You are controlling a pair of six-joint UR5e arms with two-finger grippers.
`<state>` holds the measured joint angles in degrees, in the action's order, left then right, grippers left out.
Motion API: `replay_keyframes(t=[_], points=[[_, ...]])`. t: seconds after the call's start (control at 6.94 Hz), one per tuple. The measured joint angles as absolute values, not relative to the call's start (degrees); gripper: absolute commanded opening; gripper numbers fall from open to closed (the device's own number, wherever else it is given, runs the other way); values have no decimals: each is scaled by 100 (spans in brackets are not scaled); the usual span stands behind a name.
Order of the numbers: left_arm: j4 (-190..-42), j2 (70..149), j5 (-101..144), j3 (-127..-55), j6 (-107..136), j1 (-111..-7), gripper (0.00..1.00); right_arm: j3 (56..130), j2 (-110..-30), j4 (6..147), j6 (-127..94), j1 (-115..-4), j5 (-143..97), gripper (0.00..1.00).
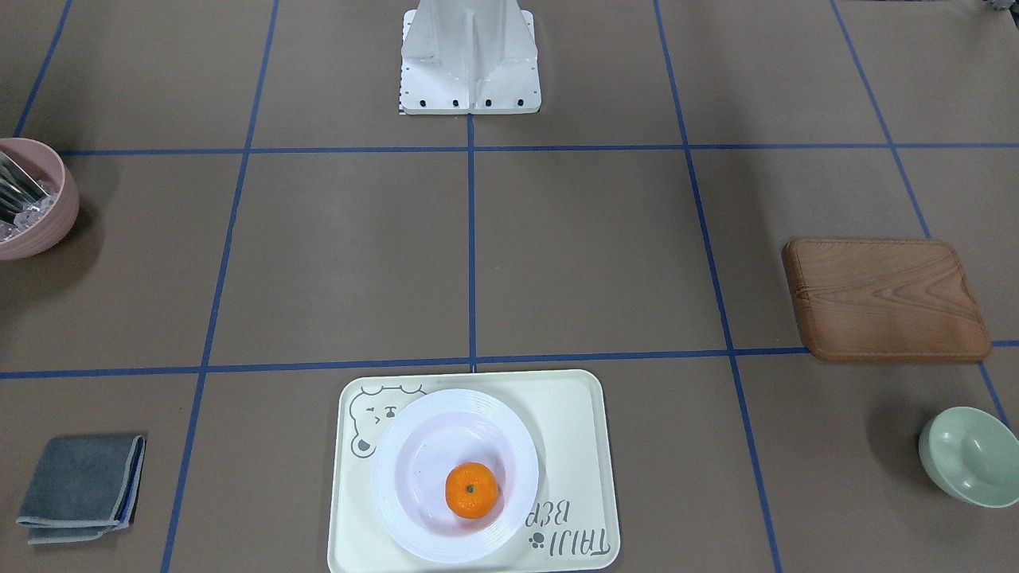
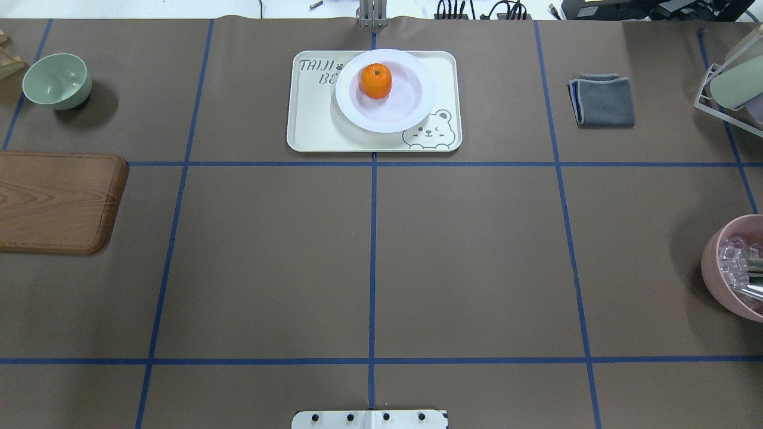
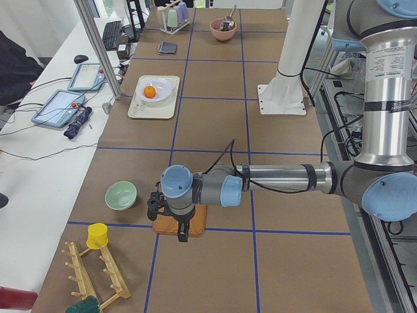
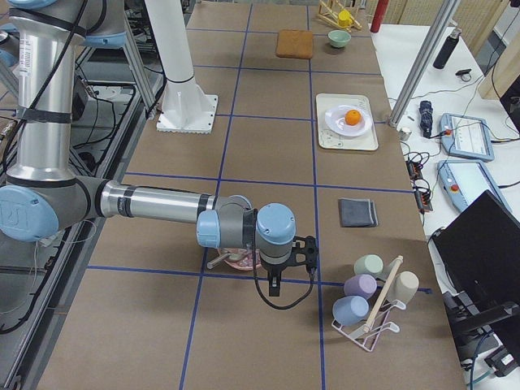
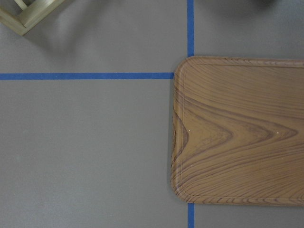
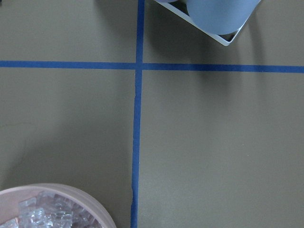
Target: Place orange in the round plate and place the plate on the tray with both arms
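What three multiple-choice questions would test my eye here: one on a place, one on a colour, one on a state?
1. Where is the orange? A on the board; B in the plate; C in the green bowl.
2. What colour is the folded cloth? A grey; B red; C yellow.
3. How does the plate stand? A upside down; B upright on the tray; C tipped on edge.
Answers: 1 B, it sits in the plate's well. 2 A, plainly grey. 3 B, its well faces up and the tray lies under it.
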<state>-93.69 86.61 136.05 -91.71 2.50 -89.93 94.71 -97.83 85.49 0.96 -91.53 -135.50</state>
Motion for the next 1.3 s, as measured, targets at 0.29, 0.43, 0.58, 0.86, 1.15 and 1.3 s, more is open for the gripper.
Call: replay_keyframes(t=[0.29,0.43,0.58,0.86,1.15,1.3], points=[[-9377,8662,13600,-9191,512,-8992,98,9600,-9675,8930,46,-9129,-13425,100],[-9383,8650,13596,-9197,603,-8991,98,9708,-9607,9170,24,-9111,-13330,100],[-9387,8637,13589,-9200,640,-8991,98,9811,-9535,9420,9,-9083,-13270,100],[-9394,8625,13580,-9201,657,-8991,98,9879,-9484,9644,3,-9066,-13246,100],[-9395,8625,13579,-9195,659,-8991,98,9886,-9485,9671,8,-9062,-13262,100],[-9395,8626,13579,-9194,659,-8991,98,9887,-9493,9663,8,-9062,-13275,100]])
